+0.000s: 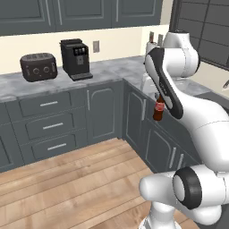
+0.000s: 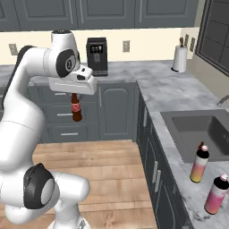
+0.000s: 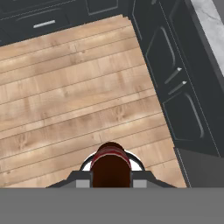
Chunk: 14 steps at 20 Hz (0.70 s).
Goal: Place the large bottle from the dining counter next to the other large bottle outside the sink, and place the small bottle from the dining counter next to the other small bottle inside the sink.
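You had the gripper (image 3: 111, 181) clamped on the small bottle (image 2: 76, 107), its two fingers pressed against the neck from either side. In the hand view the bottle (image 3: 111, 168) sat right between the fingertips, seen from above, its dark-brown body and red label hanging straight below the hand over the wooden floor (image 3: 74, 96).

In the right base view the bottle hung upright under the hand, in the air in front of the dark grey cabinet drawers (image 2: 67, 114), well above the floor and well apart from the sink (image 2: 201, 129). In the left base view you could see the same bottle (image 1: 158, 108) partly behind the forearm, beside the cabinet fronts below the counter (image 1: 103, 71).

The sink lay off to the right in the right base view, recessed in the marble counter (image 2: 167, 96). Two tall pink-to-orange bottles stood on the counter in front of the sink: one (image 2: 199, 163) at the basin's near edge, the other (image 2: 216, 194) just beside it, nearer the camera. Whether any bottle lay inside the basin you could not tell.

A toaster (image 1: 39, 67) and a coffee machine (image 1: 75, 58) stood on the far counter, well apart from the gripper.
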Tool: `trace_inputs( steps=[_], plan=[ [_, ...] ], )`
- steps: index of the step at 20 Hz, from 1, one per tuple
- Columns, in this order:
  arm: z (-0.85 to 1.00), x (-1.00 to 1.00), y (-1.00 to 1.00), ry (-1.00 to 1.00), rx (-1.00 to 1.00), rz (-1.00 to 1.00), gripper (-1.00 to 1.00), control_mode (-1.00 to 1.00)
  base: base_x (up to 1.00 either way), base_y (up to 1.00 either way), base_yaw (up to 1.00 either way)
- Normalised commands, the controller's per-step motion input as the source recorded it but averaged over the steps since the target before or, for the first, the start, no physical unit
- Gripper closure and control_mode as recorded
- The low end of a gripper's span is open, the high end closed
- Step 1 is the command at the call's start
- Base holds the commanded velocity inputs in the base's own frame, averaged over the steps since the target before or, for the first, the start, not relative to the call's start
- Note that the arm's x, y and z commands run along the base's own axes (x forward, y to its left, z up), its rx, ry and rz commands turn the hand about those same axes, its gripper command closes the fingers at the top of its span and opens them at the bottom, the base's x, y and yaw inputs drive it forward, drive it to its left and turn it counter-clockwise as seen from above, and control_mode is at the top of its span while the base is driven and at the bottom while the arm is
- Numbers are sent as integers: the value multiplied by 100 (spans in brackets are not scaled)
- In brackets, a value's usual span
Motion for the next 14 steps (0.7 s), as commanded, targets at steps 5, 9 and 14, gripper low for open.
trace_inputs(
  steps=[5,9,14],
  plan=[
    [0,0,0,0,0,0,100,100,28,67,-29],
    [0,0,0,0,0,0,100,100,35,100,-42],
    [0,0,0,0,0,0,100,100,58,95,-43]
  ],
)
